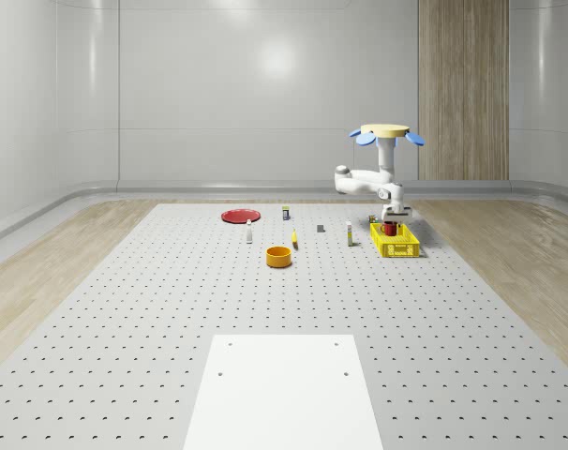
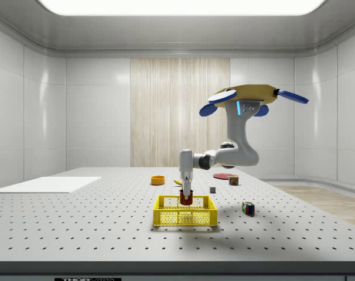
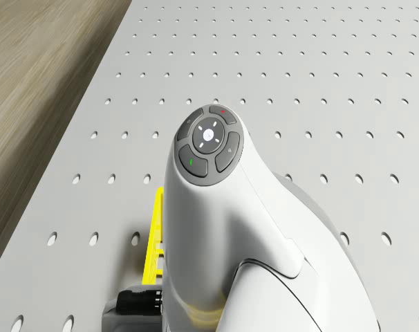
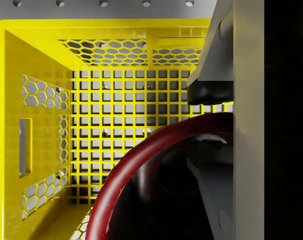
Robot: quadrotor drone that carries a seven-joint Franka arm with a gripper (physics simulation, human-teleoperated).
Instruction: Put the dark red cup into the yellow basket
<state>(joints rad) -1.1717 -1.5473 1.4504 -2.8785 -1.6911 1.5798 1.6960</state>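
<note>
The dark red cup (image 2: pixel 185 198) hangs upright just inside the yellow basket (image 2: pixel 185 215), its top well above the basket's rim. My gripper (image 2: pixel 185 190) points straight down and is shut on the cup's rim. In the wrist view the cup (image 4: pixel 126 170) sits between my fingers (image 4: pixel 209 90), above the basket's mesh floor (image 4: pixel 116 115). The drone (image 1: pixel 389 136) hovers above and slightly behind the basket (image 1: pixel 396 246), at the whole-scene view's right, with the arm (image 3: pixel 216 207) bent down from it.
An orange bowl (image 1: pixel 279 256), a red plate (image 1: pixel 238 216), two small bottles (image 1: pixel 249 232) (image 1: pixel 349 233) and a grey cube (image 1: pixel 321 228) stand to the basket's left in the whole-scene view. A coloured cube (image 2: pixel 248 208) lies beside the basket. A white sheet (image 1: pixel 282 389) covers the table's near part.
</note>
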